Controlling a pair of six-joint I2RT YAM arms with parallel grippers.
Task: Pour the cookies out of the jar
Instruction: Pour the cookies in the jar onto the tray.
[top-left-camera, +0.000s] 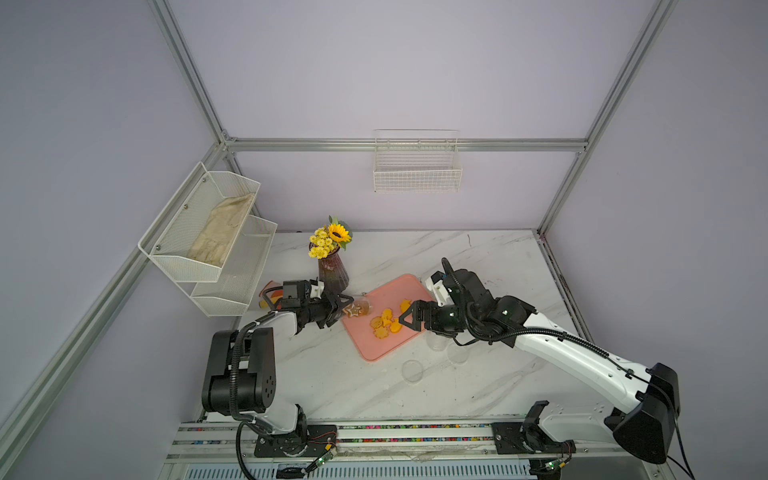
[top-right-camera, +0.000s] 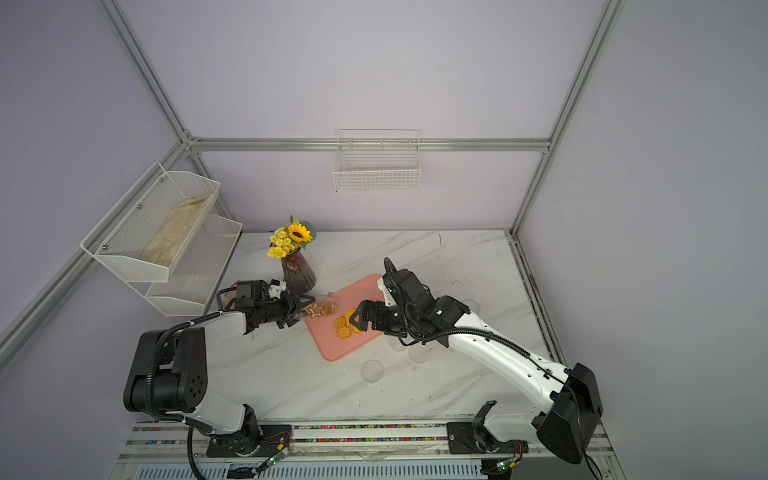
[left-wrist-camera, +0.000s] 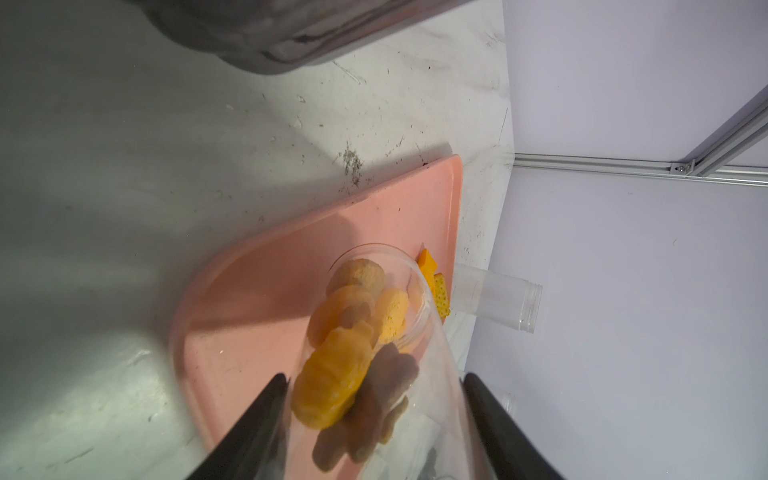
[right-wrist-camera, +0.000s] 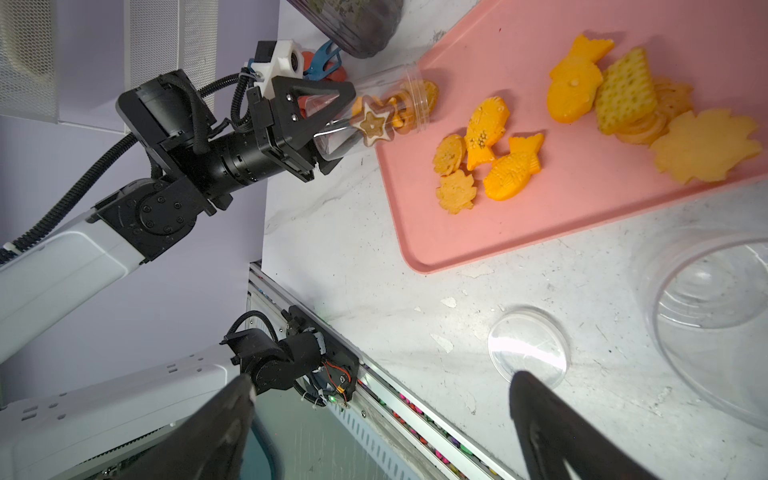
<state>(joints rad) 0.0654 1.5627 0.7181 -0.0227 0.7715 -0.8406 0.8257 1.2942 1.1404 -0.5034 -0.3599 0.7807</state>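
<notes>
Right wrist: your left pincer (right-wrist-camera: 345, 124) grips the tilted jar (right-wrist-camera: 409, 89); cookies (right-wrist-camera: 486, 124) lie on the tray (right-wrist-camera: 498, 224); right pincer (right-wrist-camera: 382, 378) gapes wide.

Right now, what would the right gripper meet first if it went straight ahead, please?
Probably the flat orange-yellow cookies on the pink plastic tray; the right gripper may pass above them.

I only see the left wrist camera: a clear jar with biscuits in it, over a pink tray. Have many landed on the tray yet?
Observer: Yes, the right wrist view shows at least eight cookies lying on the tray.
Visitor: Is there a lid anywhere?
Observer: A clear round lid lies on the table, beside the tray.
Visitor: Is the other arm helping?
Observer: No, the right tool is open and holds nothing.
</notes>
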